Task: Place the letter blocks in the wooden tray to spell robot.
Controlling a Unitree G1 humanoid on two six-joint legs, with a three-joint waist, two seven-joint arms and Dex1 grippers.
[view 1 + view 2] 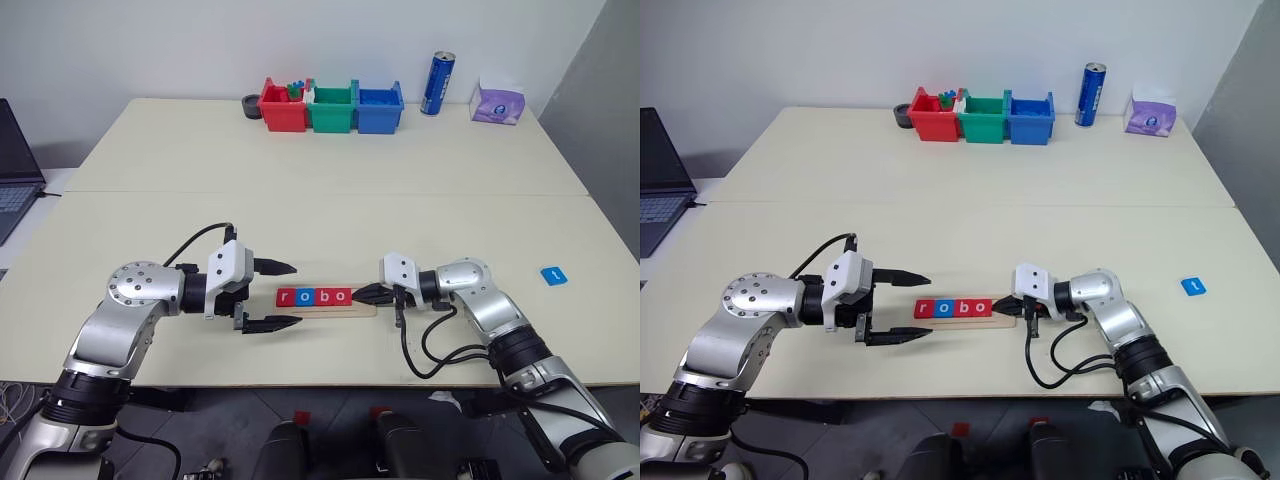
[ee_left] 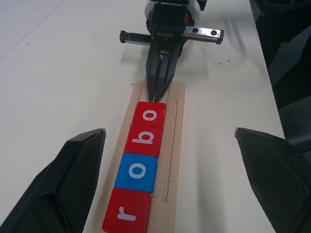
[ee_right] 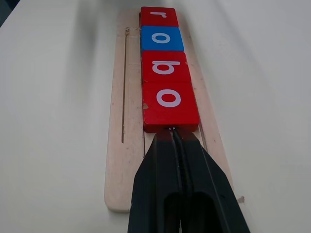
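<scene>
On the pale tabletop [image 1: 300, 150], the left gripper [image 1: 272, 295] hovers at the left end of the wooden tray [image 1: 362, 309], its jaws spread wide and empty. Four letter blocks [image 1: 314, 296] sit in a row in the tray, reading r, o, b, o. The right gripper [image 1: 360, 294], jaws pressed together and holding nothing, touches the last o. A blue t block [image 1: 553, 275] lies well apart at the right.

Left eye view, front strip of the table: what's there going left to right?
Left end effector → r block → blue o block → b block → red o block → right end effector → t block
</scene>
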